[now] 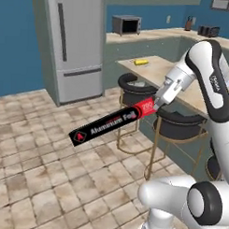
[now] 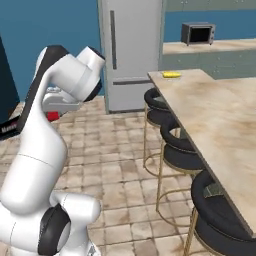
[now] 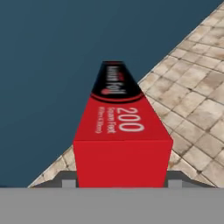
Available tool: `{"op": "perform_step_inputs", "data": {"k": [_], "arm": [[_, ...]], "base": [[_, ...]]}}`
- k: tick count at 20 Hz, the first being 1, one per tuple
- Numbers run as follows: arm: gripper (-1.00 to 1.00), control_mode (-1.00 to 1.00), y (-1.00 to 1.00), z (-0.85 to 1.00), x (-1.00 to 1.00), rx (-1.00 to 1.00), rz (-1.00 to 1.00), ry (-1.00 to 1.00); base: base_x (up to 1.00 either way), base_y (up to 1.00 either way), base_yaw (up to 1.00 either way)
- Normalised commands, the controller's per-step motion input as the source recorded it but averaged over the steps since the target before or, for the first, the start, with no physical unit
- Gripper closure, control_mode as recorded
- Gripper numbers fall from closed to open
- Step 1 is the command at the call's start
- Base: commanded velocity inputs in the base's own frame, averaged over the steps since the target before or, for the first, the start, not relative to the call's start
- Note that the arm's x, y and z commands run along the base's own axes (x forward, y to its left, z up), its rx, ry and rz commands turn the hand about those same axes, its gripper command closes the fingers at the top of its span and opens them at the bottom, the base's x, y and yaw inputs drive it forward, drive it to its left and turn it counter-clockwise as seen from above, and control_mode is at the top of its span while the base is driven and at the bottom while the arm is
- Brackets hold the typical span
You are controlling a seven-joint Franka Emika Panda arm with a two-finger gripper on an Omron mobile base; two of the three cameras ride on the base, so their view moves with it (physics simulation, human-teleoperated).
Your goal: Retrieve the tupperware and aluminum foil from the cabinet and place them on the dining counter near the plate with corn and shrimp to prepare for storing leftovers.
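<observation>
My gripper (image 1: pixel 157 103) is shut on the red end of the aluminum foil (image 1: pixel 106 121), a long black box with white lettering. I hold it in the air over the tiled floor, left of the stools. In the hand view the aluminum foil (image 3: pixel 120 127) runs straight away from my gripper (image 3: pixel 121 180), toward the blue wall. The dining counter (image 1: pixel 157 71) with its beige marbled top lies to the right, and the yellow corn (image 1: pixel 140 62) lies near its far end. From the right base view, the corn (image 2: pixel 171 74) is on the dining counter (image 2: pixel 225 120). The tupperware and shrimp are out of view.
Black round stools (image 1: pixel 179 124) on gold legs line the island's near side, close under my arm. A grey fridge (image 1: pixel 77 40) stands at the back left, and a toaster oven (image 1: pixel 126 24) sits on the far worktop. Open tiled floor (image 1: pixel 44 179) spreads to the left.
</observation>
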Motion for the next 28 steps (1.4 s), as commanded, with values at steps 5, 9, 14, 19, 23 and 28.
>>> {"op": "perform_step_inputs", "data": {"k": [5,9,14,19,23,28], "arm": [[1.00,1.00,0.00,0.00,0.00,0.00,0.00,0.00],[1.00,1.00,0.00,0.00,0.00,0.00,0.00,0.00],[1.00,1.00,0.00,0.00,0.00,0.00,0.00,0.00],[1.00,1.00,0.00,0.00,0.00,0.00,0.00,0.00],[1.00,1.00,0.00,0.00,0.00,0.00,0.00,0.00],[1.00,1.00,0.00,0.00,0.00,0.00,0.00,0.00]], "base": [[0.97,0.63,-0.52],[0.84,0.68,-0.56],[0.81,0.77,-0.56],[0.83,0.98,-0.54],[0.86,1.00,-0.53],[0.88,1.00,-0.53]]}}
